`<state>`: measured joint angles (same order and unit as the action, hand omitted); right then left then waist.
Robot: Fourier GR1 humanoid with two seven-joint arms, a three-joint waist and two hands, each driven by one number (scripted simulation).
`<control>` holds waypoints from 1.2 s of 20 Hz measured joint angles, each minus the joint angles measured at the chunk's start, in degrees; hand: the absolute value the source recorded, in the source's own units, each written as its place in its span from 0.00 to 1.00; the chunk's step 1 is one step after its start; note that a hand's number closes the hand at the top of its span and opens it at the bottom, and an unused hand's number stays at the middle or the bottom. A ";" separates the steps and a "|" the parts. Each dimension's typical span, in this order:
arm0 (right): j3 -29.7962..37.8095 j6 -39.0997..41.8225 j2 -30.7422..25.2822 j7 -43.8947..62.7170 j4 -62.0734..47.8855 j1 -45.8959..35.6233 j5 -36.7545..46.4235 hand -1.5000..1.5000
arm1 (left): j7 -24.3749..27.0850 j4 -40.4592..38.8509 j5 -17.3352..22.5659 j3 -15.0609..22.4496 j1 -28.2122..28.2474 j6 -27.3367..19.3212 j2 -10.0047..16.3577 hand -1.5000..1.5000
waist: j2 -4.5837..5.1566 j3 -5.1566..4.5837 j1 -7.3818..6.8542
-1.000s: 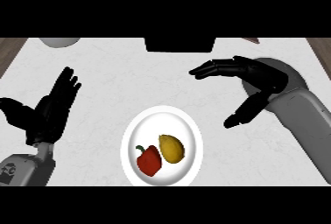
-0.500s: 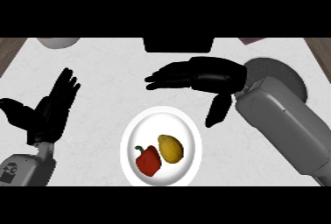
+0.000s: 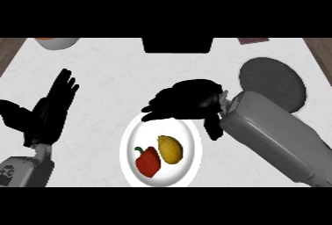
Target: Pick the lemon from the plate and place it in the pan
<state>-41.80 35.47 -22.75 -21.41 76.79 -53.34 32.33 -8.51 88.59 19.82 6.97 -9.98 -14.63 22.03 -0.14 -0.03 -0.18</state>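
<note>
While I watch: white marbled table [image 3: 117,66], brown wood past corners, dark pan [image 3: 272,83] at right. Lemon [image 3: 171,149] yellow, oval, on white plate [image 3: 188,172] just beside red pepper [image 3: 148,161]. Right hand [image 3: 188,103] open over plate's far rim; left hand [image 3: 48,114] open, resting at left.

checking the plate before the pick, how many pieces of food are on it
2. The lemon lies at the plate's middle right; a red pepper lies beside it on its left. The right hand covers the plate's far edge, so something could be hidden there.
</note>
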 measured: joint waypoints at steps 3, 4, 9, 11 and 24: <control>-0.43 1.58 -1.61 -0.20 3.98 2.01 2.92 0.00 | -0.90 0.86 -1.05 -0.23 0.12 -0.40 -0.30 0.50 | -0.01 0.02 0.14; -1.04 1.61 -2.01 0.20 5.89 3.14 4.15 0.00 | -0.53 0.82 -1.04 -0.59 0.59 -0.22 -0.45 0.50 | -0.02 0.02 0.21; -2.14 0.67 -2.89 2.73 11.81 5.84 11.06 0.00 | -1.29 1.56 -1.76 -1.04 1.02 0.30 -0.83 0.50 | -0.01 0.04 0.25; -2.02 1.14 -2.94 4.20 14.87 7.22 13.27 0.00 | -0.94 1.08 -1.97 -1.19 1.29 0.83 -1.42 0.50 | -0.01 0.03 0.31; -1.61 7.14 8.11 9.94 18.10 13.07 24.76 0.00 | -2.45 1.14 -5.07 -3.18 0.46 2.24 -4.22 0.50 | 0.09 0.03 0.05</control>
<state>-43.41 42.61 -14.63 -11.48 94.90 -40.26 57.09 -10.96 89.72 14.75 3.79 -9.52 -12.39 17.81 -0.05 0.00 -0.13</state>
